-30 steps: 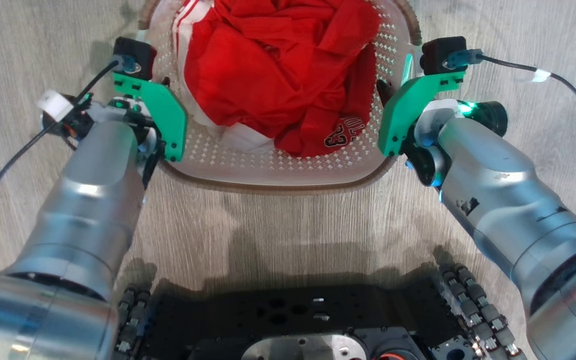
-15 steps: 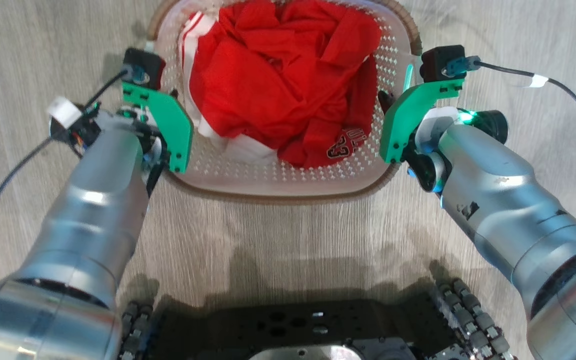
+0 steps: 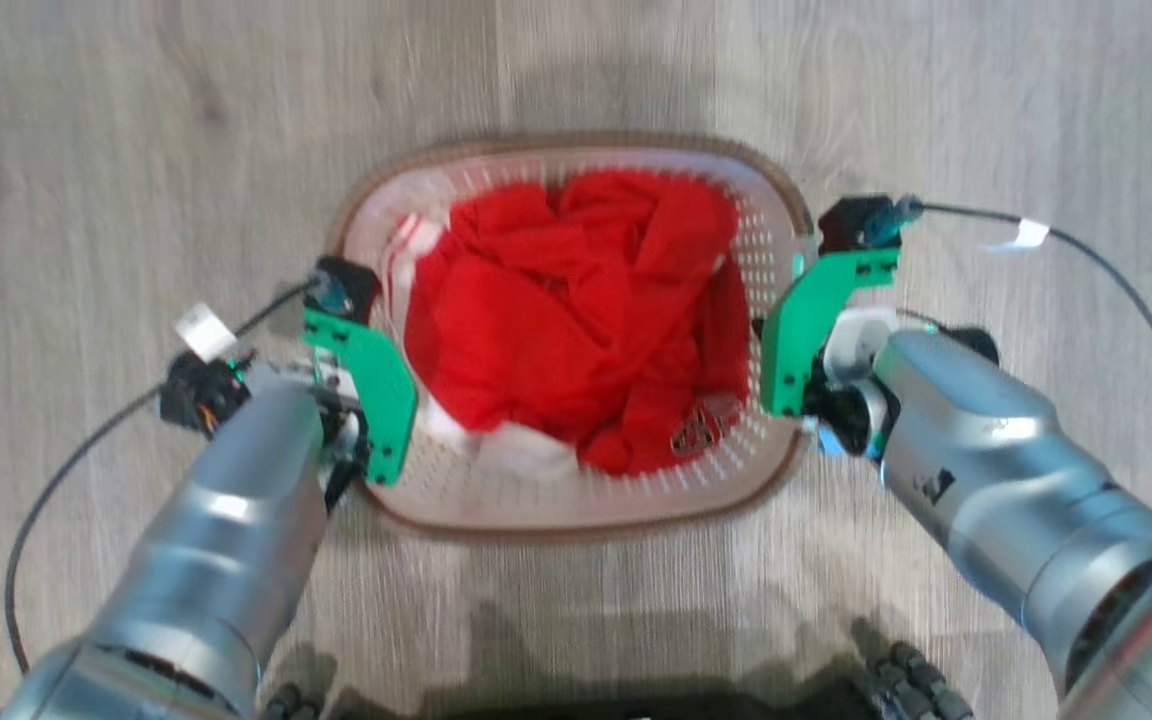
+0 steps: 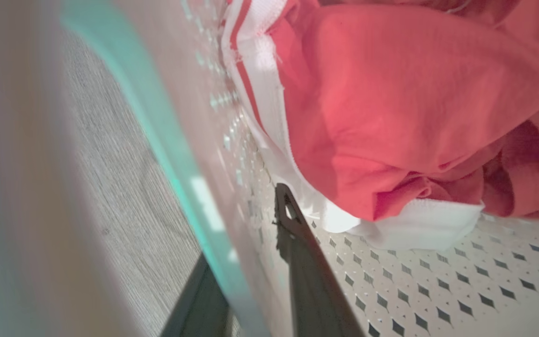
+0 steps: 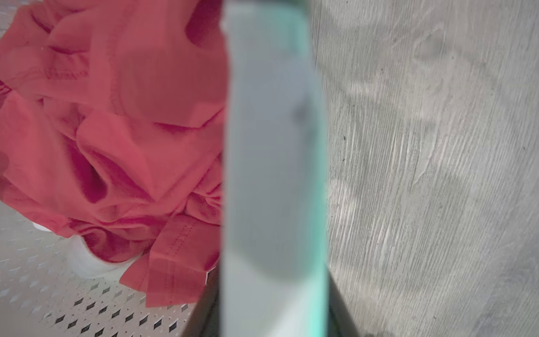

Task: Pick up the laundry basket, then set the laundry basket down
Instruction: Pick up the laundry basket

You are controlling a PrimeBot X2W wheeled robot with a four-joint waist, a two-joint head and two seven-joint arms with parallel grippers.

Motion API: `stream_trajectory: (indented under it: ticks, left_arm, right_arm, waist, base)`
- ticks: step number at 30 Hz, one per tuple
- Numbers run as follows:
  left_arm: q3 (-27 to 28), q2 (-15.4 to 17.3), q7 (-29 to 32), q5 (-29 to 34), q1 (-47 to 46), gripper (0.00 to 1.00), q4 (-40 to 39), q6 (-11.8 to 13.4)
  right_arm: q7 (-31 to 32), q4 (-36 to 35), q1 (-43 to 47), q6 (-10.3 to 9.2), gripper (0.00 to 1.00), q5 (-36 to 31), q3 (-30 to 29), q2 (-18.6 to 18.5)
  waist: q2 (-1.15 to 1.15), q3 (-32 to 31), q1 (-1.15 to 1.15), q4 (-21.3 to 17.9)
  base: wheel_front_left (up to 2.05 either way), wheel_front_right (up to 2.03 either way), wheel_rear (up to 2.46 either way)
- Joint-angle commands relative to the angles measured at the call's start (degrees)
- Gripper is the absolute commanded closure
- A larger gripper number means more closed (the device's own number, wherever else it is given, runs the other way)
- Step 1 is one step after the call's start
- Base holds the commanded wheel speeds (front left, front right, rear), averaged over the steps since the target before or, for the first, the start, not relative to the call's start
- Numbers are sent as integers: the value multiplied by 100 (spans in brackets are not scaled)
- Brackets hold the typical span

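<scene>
Left gripper (image 4: 246, 234) is clamped on the laundry basket (image 3: 576, 528). In the left wrist view we see one dark finger (image 4: 300, 262) inside against the perforated wall and the other outside, with the wall pinched in the narrow gap between. Right gripper (image 5: 273, 299) is closed the same way on the opposite side, a dark finger showing either side of a pale band of the basket's edge.

In the head view we see the basket mid-frame over the wood-look floor (image 3: 136, 150), upright, brown rim level. The left gripper is at the basket's 8 o'clock, the right at its 3 o'clock. The arms come in from 7 and 4 o'clock.

Red clothing (image 3: 576, 330) is piled inside, with a white piece (image 3: 526, 455) at the pile's 6 o'clock edge. The head view is blurred, so we can't tell whether the basket rests on the floor or hangs just above it. A black cable (image 3: 1116, 270) runs off the right wrist toward 3 o'clock.
</scene>
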Motion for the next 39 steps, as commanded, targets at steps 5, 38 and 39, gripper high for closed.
stream_trajectory:
  ticks: [5,38,39]
  left_arm:
    - [-465,150,298,-356,543,100,-201,-36]
    - [-3514,910,1877,-3413,1615,100,-1419,-37]
    - [-3564,923,1906,-3464,1597,100,-1444,-37]
  right_arm:
    - [432,-151,494,43,100,160,215,29]
    - [1780,37,1657,43,100,698,821,220]
    - [1760,33,1646,43,100,688,828,222]
  waist:
    - [0,-988,0,-30]
    - [0,-3765,0,18]
    - [0,-3788,0,18]
  base:
    - [0,0,0]
    - [0,0,0]
    - [0,0,0]
